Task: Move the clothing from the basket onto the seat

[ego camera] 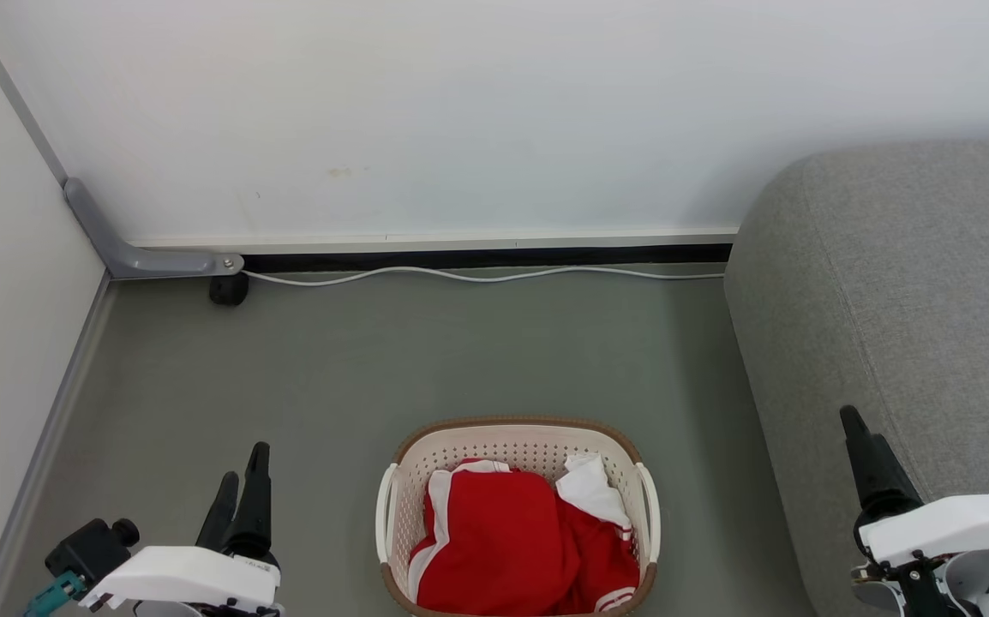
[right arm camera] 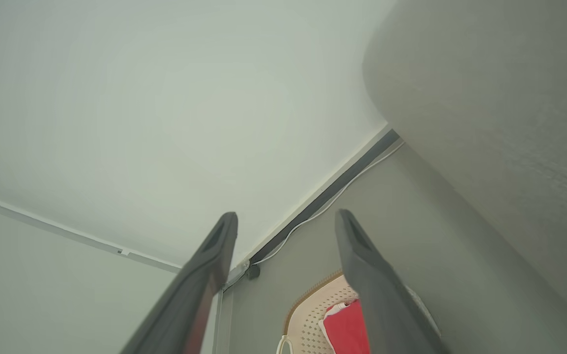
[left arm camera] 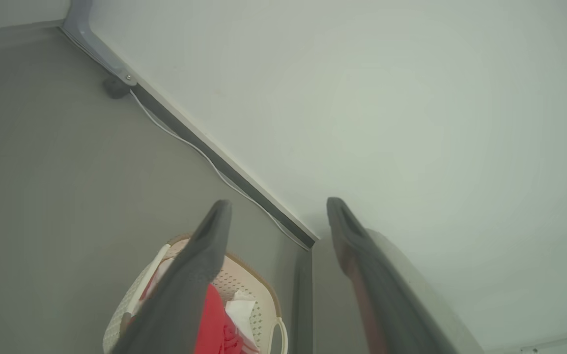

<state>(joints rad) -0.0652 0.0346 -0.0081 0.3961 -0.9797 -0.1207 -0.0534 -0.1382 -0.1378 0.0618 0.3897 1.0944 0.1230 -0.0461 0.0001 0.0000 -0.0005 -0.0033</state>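
Our left claw (left arm camera: 278, 201) and right claw (right arm camera: 286, 214) hang spread and empty, the bright red white-striped garments (ego camera: 503, 548) heaped in the oval cream perforated basket (ego camera: 516, 426) near the grey fabric sofa (ego camera: 906, 283), and we fear fabric snagging could drag the basket.

the cream basket (ego camera: 516, 439) sits on the grey floor (ego camera: 332, 368) at bottom centre, with red and white clothing (ego camera: 503, 540) bunched inside it. the grey seat (ego camera: 906, 283) takes up the right side. the left tool (ego camera: 246, 463) is at lower left and the right tool (ego camera: 854, 426) at lower right, both empty. a white cable (ego camera: 477, 275) runs along the foot of the wall (ego camera: 460, 120).
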